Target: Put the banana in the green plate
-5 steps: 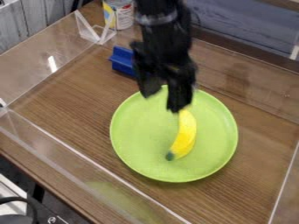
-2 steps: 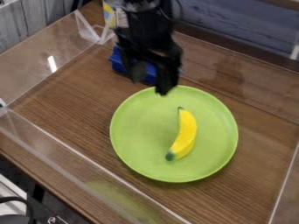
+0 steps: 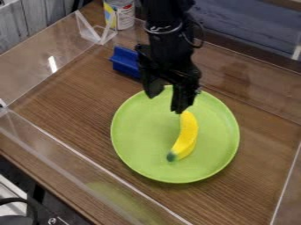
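The yellow banana (image 3: 185,135) lies inside the lime-green plate (image 3: 139,141), right of the plate's middle, with its dark tip toward the front. My black gripper (image 3: 171,95) points straight down over the plate's back part, just above the banana's far end. Its two fingers stand apart with nothing between them, so it is open. The banana rests free on the plate.
A blue block (image 3: 125,60) sits on the wooden table behind the plate, partly hidden by the arm. Clear plastic walls (image 3: 47,61) ring the table. A white bottle with a yellow label (image 3: 118,12) stands at the back.
The gripper swung back and left toward the blue block, then came forward and down again over the plate's back part. It stayed open throughout. The banana has not moved.
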{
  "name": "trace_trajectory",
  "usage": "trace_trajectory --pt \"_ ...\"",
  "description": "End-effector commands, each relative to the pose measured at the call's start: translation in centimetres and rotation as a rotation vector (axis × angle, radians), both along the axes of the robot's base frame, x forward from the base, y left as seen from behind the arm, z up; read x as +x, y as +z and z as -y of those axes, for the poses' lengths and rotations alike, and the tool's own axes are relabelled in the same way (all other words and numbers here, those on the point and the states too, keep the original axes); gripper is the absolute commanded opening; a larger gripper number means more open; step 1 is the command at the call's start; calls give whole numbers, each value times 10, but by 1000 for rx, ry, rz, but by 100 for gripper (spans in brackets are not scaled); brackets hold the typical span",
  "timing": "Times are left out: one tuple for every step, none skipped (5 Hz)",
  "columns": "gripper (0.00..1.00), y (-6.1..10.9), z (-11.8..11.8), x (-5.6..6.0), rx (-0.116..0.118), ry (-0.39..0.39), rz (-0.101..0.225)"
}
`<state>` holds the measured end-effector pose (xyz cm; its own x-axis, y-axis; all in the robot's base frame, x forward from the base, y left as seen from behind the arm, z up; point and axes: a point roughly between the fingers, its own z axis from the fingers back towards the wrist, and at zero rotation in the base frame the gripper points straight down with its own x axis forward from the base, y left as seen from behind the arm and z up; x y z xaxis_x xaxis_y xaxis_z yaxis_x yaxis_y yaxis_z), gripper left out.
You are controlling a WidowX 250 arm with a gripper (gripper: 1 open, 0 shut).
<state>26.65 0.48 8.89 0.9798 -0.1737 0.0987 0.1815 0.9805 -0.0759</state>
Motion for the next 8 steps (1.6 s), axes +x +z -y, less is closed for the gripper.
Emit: trace_trajectory --pt "100 13 -20 8 23 29 46" --pt "100 14 -50 11 48 70 53" --pt "100 8 -25 16 38 44 64" --pt "100 1 -6 28 29 19 77" --pt "100 -5 -9 32 35 26 79" --pt "100 -2 -22 31 49 53 81" --pt "100 -2 -30 31 58 72 82" --pt "100 -4 -41 32 66 94 82"
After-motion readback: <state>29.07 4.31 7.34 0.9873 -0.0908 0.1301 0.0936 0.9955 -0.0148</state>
